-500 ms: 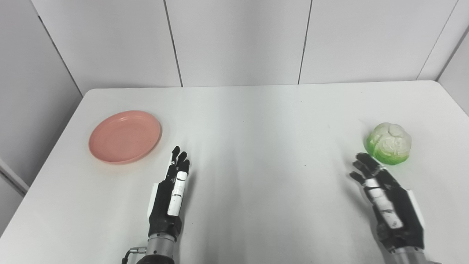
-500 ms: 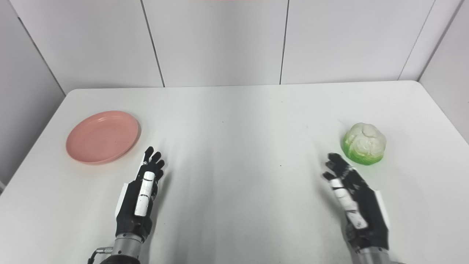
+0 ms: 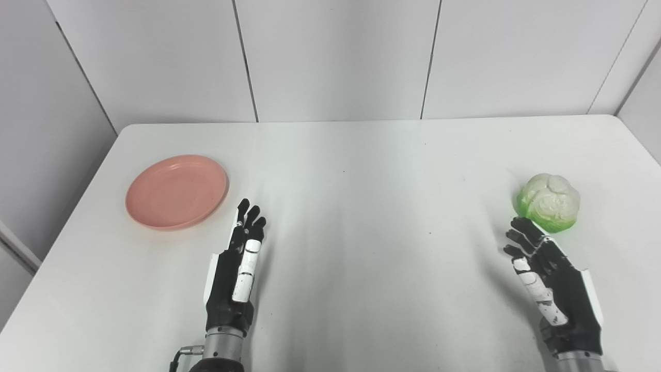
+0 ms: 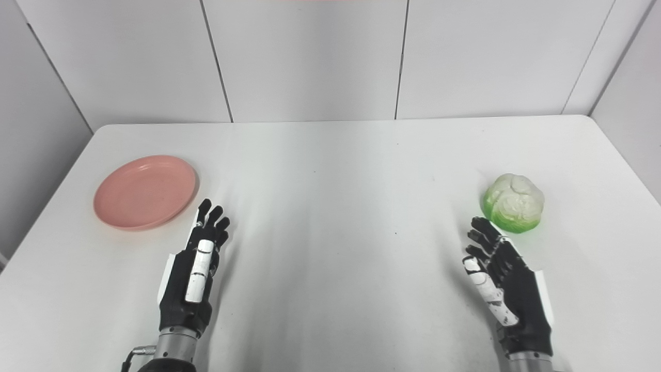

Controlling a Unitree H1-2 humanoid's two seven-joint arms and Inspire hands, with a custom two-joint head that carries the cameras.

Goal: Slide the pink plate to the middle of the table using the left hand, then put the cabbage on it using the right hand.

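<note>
The pink plate [image 3: 176, 191] lies empty on the left part of the white table [image 3: 361, 170]. The green and white cabbage [image 3: 548, 201] sits near the table's right edge. My left hand [image 3: 238, 274] is open and empty, fingers straight, its fingertips [image 3: 250, 213] a short way right of and nearer than the plate, not touching it. My right hand [image 3: 548, 276] is open and empty, just in front of the cabbage, fingertips close to it but apart from it. The plate [image 4: 145, 192] and the cabbage [image 4: 514, 202] also show in the right eye view.
Grey wall panels [image 3: 335, 57] stand behind the table's far edge and along both sides. A cable [image 3: 181, 354] runs from my left wrist at the bottom edge.
My left hand has moved a little forward and left, toward the plate. My right hand has turned slightly. The plate and the cabbage have not moved.
</note>
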